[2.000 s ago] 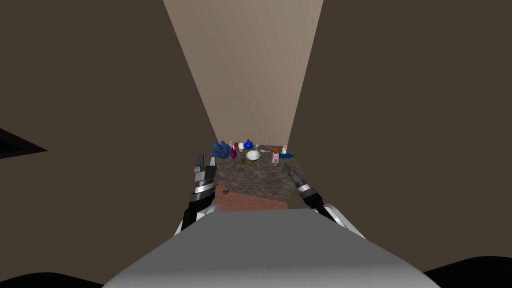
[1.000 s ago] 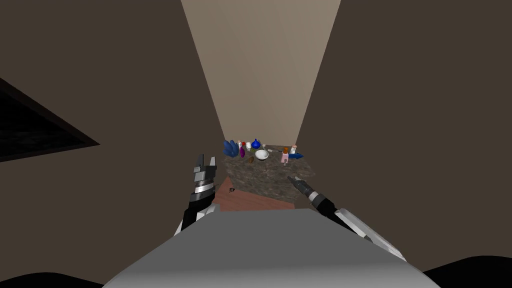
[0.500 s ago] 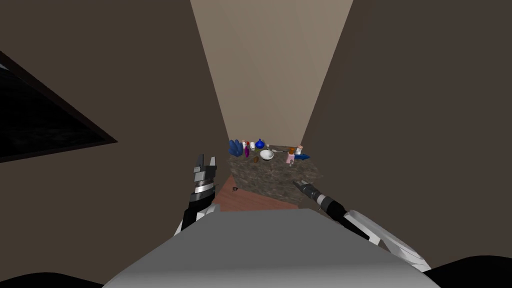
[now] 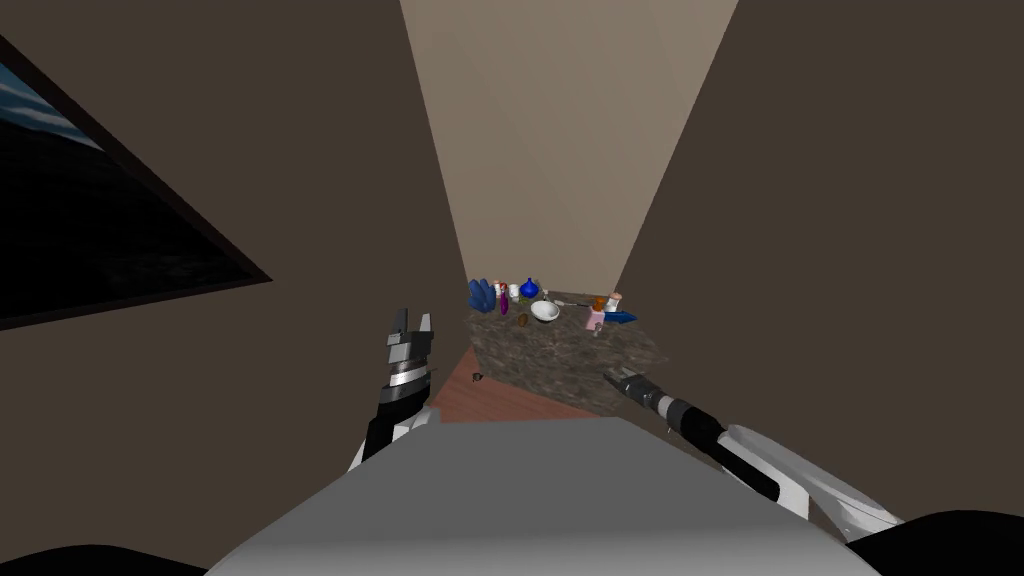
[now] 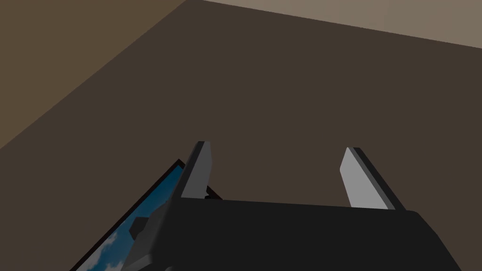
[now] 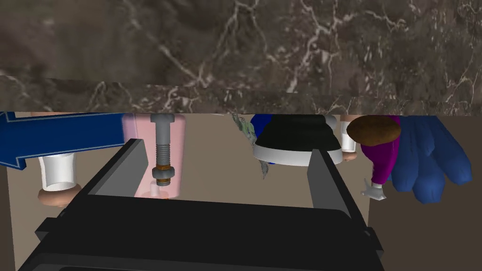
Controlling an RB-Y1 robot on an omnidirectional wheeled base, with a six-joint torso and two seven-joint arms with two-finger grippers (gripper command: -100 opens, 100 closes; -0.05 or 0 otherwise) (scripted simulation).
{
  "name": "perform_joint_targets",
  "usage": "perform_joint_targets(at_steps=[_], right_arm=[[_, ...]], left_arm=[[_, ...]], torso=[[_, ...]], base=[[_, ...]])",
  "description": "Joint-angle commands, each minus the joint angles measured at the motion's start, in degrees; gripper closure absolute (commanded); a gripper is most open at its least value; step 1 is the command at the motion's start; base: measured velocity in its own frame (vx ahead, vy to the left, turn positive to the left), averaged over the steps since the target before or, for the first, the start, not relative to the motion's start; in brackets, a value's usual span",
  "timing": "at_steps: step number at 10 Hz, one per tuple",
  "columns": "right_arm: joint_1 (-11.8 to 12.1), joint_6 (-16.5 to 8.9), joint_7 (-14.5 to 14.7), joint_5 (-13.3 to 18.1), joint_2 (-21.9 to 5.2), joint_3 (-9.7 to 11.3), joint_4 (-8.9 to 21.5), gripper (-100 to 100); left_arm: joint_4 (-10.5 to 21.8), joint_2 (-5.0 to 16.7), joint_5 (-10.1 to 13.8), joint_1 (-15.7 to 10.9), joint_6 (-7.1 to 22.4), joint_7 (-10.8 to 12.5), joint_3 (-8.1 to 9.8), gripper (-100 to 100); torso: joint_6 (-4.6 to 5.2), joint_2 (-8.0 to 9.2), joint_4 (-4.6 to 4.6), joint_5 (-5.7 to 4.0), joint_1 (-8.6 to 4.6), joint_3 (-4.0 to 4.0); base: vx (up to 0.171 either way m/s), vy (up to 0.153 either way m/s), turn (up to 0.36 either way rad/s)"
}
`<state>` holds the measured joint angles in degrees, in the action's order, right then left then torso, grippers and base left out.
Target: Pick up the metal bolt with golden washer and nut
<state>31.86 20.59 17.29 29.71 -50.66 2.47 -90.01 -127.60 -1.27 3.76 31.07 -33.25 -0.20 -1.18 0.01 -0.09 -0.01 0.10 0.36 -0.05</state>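
Observation:
The grey bolt (image 6: 161, 146) with a golden washer and nut stands on its head on the dark marble table (image 4: 560, 352), just in front of a pink box (image 6: 175, 136). In the head view the bolt (image 4: 597, 331) is a tiny speck at the table's far right. My right gripper (image 6: 227, 147) is open and level with the table's near edge; the bolt lies well beyond it, close to the line of one finger. In the head view the right gripper (image 4: 611, 376) is low at the table's near right edge. My left gripper (image 4: 412, 320) is raised left of the table, open (image 5: 275, 147) and empty.
Along the table's far side stand a white bowl (image 4: 544, 311), a blue vase (image 4: 529, 289), a blue glove-like thing (image 4: 482, 295), a purple figure (image 4: 503, 303) and a blue arrow shape (image 4: 620, 317). A small dark object (image 4: 477, 377) lies on the reddish floor. Brown walls close in on both sides.
I have turned, so the table has slid right in the head view and a dark framed panel has come in at left. My right arm has swung out to the right.

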Motion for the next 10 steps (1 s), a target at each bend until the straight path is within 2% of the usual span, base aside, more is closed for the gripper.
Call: perform_joint_targets(at_steps=[1,2,3,4,5,7,8,10], right_arm=[[0.2,-0.5,1.2,1.4,-2.9,-0.3,2.6,-100],[0.6,-0.6,2.3,2.5,-4.8,-0.8,3.9,-100],[0.6,-0.6,2.3,2.5,-5.4,-0.8,4.6,-100],[0.9,-0.7,3.3,3.6,-7.6,-1.4,6.4,-100],[0.9,-0.7,3.3,3.6,-7.6,-1.4,7.0,-100],[1.6,-0.9,5.3,5.5,-11.4,-2.5,10.9,-100],[1.6,-0.9,5.3,5.5,-11.8,-2.5,11.1,-100],[2.3,-1.0,7.1,7.2,-15.5,-3.8,14.8,-100]], left_arm=[[0.0,0.0,0.0,0.0,0.0,0.0,0.00,0],[0.0,0.0,0.0,0.0,0.0,0.0,0.00,0],[0.0,0.0,0.0,0.0,0.0,0.0,-0.01,0],[0.0,0.0,0.0,0.0,0.0,0.0,0.00,0],[0.0,0.0,0.0,0.0,0.0,0.0,0.00,0],[0.0,0.0,0.0,0.0,0.0,0.0,0.00,0],[0.0,0.0,0.0,0.0,0.0,0.0,0.00,0],[0.0,0.0,0.0,0.0,0.0,0.0,0.00,0]], torso=[[0.00,0.00,0.00,0.00,0.00,0.00],[-0.02,0.01,0.01,0.00,-0.01,0.01],[-0.04,-0.05,0.00,0.02,0.11,-0.02],[0.00,-0.02,-0.01,0.01,0.05,-0.01],[-0.02,-0.04,0.00,0.00,-0.02,-0.02],[-0.03,0.00,0.01,-0.03,-0.10,0.00],[-0.04,-0.04,0.00,-0.02,-0.04,-0.02],[-0.02,-0.07,-0.01,0.00,-0.02,-0.04]], base=[[0.026,0.103,0.085],[0.044,0.141,0.173],[0.035,0.114,0.065],[0.043,0.095,0.101],[0.031,0.069,0.055],[0.037,0.089,0.140],[0.053,0.088,0.066],[0.060,0.114,0.139]])
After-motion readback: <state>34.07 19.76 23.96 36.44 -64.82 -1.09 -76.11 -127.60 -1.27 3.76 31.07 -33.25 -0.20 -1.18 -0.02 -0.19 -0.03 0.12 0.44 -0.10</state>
